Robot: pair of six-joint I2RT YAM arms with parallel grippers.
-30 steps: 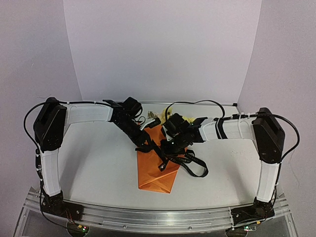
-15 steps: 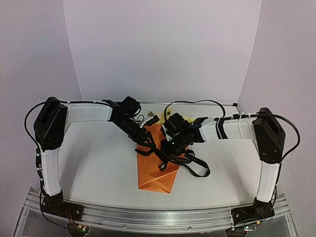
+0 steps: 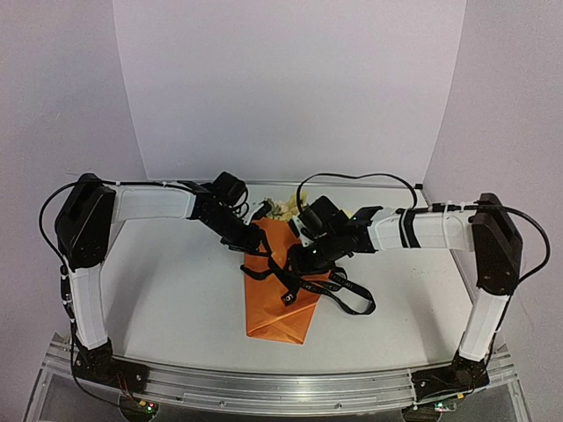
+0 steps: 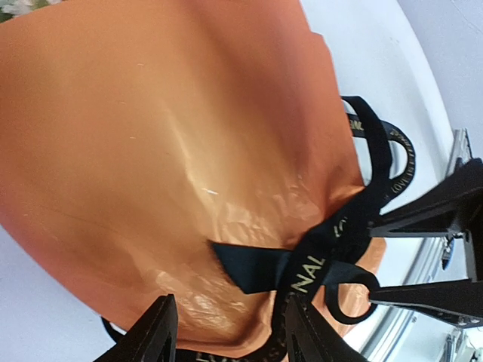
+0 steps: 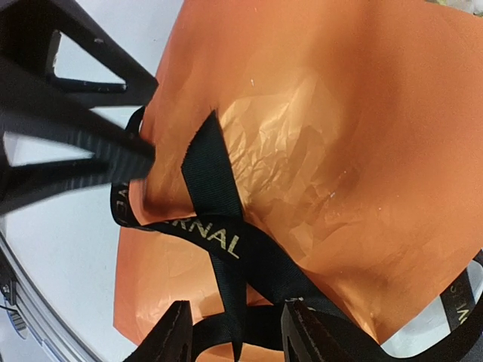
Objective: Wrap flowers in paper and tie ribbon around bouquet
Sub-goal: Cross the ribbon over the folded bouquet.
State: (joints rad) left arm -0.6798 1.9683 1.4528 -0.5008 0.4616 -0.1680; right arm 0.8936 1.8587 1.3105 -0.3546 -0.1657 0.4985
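Ribbon [image 3: 350,297] is crossing the orange bouquet [image 3: 274,308], which is lying on the surface [image 3: 167,290] between your arms, its flowers [image 3: 283,208] pointing toward the far wall. Your left end effector [image 4: 230,305] is hanging open over the ribbon's crossing. Your right end effector [image 5: 235,305] is also standing open, with the ribbon running between its fingers.

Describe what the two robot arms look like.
Both arms are alike: the left arm and right arm have white tube-like links, chunky black joints, and black cables looping along them. The left gripper and right gripper are black, with flat angular fingers.
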